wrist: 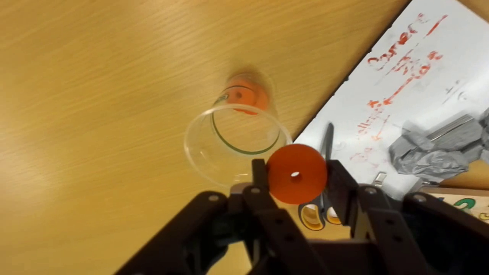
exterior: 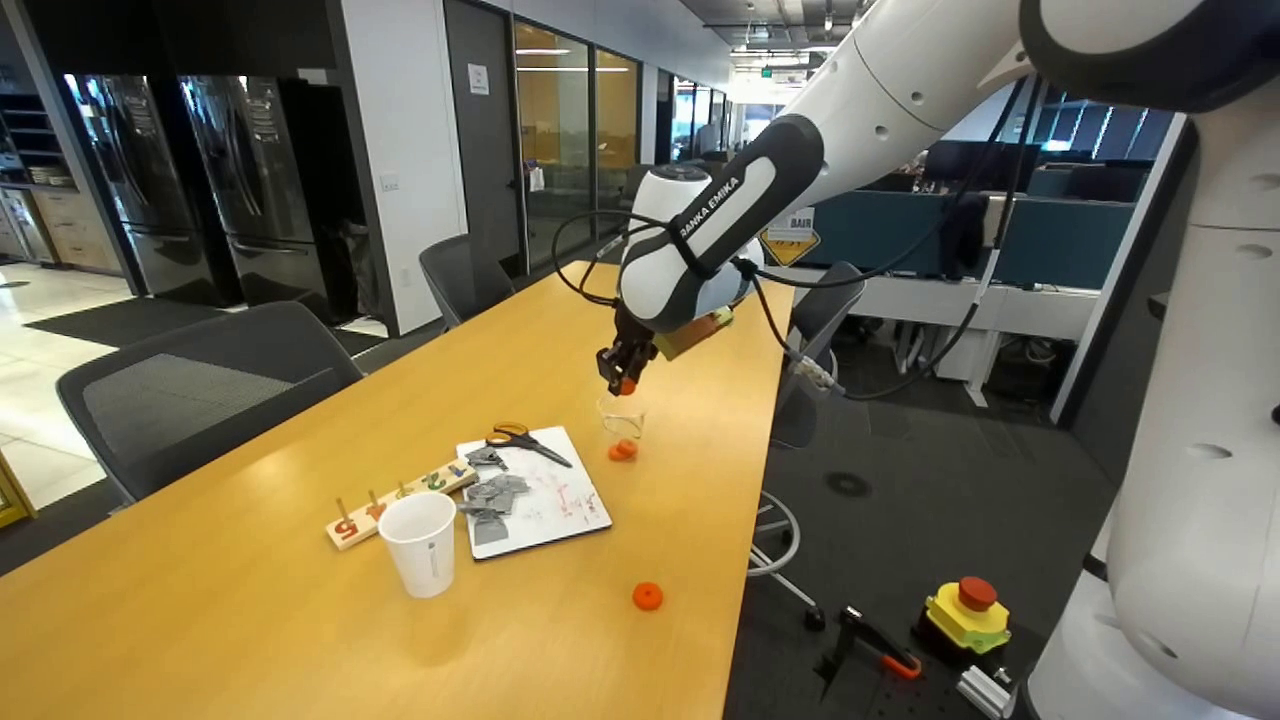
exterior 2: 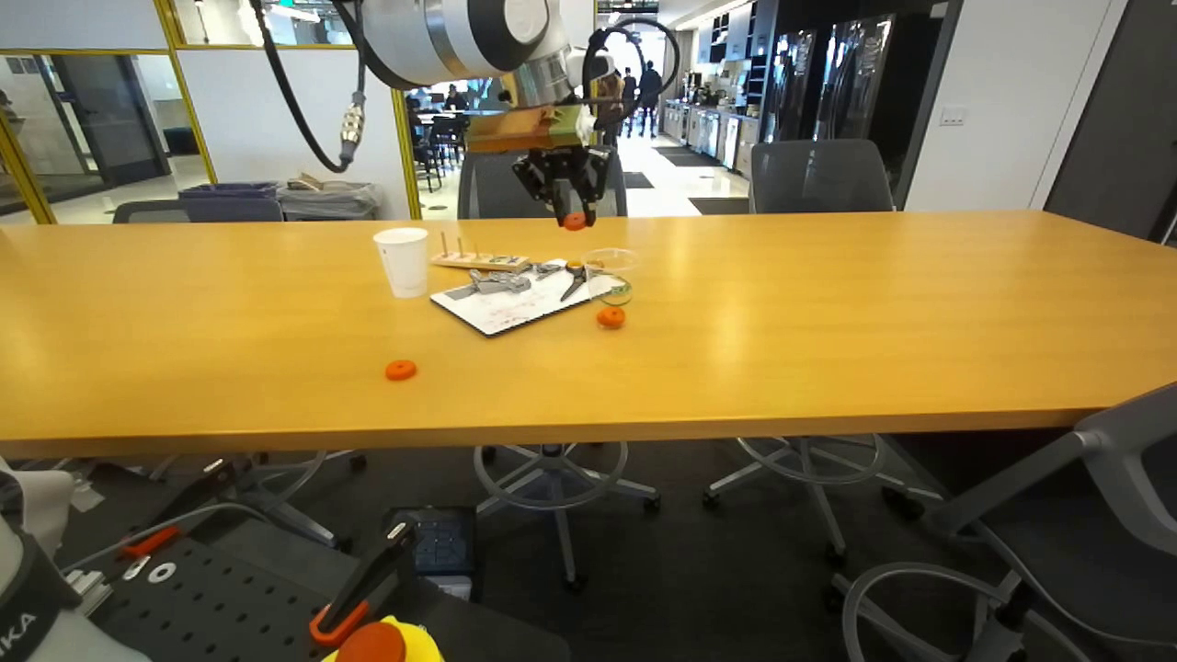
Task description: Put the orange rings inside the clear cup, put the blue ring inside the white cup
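My gripper (wrist: 296,172) is shut on an orange ring (wrist: 297,158), its two fingers pressing opposite sides. In both exterior views the gripper (exterior: 622,380) (exterior 2: 575,217) hangs above the table near the clear cup (exterior: 622,422) (exterior 2: 611,260). Seen from the wrist, the held ring overlaps the rim edge of the clear cup (wrist: 204,151). What look like two orange rings (exterior: 622,450) (wrist: 246,93) lie at that cup's bottom. Another orange ring (exterior: 648,597) (exterior 2: 400,370) lies on the table. The white cup (exterior: 420,550) (exterior 2: 405,267) stands upright, its inside partly hidden. The blue ring is out of view.
A whiteboard (exterior: 560,500) (wrist: 412,84) lies beside the clear cup, bearing scissors (exterior: 515,438) and crumpled grey pieces (exterior: 495,497) (wrist: 428,156). A wooden peg strip (exterior: 400,500) (exterior 2: 487,262) sits behind the white cup. Chairs (exterior: 200,400) stand around the table.
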Controlling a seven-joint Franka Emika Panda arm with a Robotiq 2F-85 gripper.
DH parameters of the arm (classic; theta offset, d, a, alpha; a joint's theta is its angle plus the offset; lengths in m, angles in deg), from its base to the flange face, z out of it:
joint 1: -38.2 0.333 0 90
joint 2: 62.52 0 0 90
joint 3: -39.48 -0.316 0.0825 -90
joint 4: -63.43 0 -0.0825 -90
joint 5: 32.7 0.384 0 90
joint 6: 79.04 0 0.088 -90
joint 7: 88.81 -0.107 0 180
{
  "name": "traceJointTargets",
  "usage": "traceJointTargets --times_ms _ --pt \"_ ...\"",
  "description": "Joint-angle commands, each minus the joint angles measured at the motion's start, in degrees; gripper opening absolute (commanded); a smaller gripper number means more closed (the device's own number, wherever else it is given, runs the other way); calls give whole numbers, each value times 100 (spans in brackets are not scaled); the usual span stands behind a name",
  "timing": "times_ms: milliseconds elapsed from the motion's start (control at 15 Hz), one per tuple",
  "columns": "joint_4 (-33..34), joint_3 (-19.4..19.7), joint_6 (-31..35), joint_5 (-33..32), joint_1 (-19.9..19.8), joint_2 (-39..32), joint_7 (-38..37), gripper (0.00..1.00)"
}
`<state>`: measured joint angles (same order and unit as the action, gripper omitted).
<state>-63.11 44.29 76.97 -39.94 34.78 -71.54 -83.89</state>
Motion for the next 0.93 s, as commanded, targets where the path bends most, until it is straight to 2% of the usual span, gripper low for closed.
traceJointTargets --times_ms 0,867 --pt "464 148 8 -192 -5 -391 -425 21" --pt "1274 380 -115 -137 30 -1368 -789 21"
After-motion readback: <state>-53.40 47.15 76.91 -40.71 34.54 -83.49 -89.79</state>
